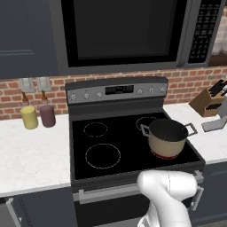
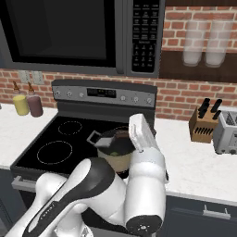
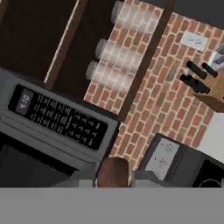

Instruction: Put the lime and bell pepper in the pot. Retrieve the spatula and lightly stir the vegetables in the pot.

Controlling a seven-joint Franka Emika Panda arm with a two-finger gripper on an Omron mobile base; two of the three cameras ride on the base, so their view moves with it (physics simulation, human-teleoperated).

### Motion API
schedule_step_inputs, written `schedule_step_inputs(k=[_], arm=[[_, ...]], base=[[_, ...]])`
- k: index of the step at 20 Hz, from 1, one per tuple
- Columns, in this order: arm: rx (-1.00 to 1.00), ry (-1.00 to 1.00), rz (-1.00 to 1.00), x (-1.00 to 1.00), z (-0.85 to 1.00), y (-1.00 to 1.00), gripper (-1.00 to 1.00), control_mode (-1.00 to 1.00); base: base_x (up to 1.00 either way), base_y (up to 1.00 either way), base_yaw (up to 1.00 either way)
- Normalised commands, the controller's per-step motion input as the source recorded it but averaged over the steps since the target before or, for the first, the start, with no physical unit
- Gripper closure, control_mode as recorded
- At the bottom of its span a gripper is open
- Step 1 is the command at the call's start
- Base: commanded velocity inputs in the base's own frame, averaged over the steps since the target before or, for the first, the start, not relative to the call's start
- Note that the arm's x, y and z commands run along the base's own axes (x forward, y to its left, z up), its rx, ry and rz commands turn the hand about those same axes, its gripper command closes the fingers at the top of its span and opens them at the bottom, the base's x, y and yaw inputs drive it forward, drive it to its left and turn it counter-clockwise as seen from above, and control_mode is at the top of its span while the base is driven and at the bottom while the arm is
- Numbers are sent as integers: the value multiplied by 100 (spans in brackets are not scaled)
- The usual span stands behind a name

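The tan pot (image 1: 167, 138) stands on the stove's front right burner, and its dark inside shows something green. The lime and the bell pepper can't be clearly made out. In the hand view my gripper (image 3: 113, 176) is shut on the spatula (image 3: 113, 169), whose reddish-brown handle sits between the two fingertips; its blade is out of sight. The hand looks up at the brick wall and the microwave's keypad. In the right base view my white arm (image 2: 141, 134) rises in front of the pot (image 2: 113, 150) and covers part of it.
A yellow jar (image 1: 29, 117) and a maroon jar (image 1: 47, 115) stand on the left counter. A knife block (image 1: 206, 103) and a toaster (image 2: 227, 132) sit on the right counter. The microwave (image 1: 124, 31) hangs over the black stove (image 1: 102, 146), with glasses (image 2: 206, 41) on a shelf beside it.
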Motion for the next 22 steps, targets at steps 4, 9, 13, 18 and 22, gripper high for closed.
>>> schedule_step_inputs(k=[4, 9, 13, 18, 22], arm=[[-76, -2, 26, 8, 7, 84, 100, -100], [-65, -15, 11, 0, 2, 100, 100, -100], [-52, -15, 6, 5, 37, 88, 100, -100], [-46, -9, 4, 29, 50, 77, 100, -100], [-46, -5, 0, 26, 9, 35, 100, -100]], base=[[0, 0, 0], [0, 0, 0], [0, 0, 0], [0, 0, 0], [0, 0, 0]])
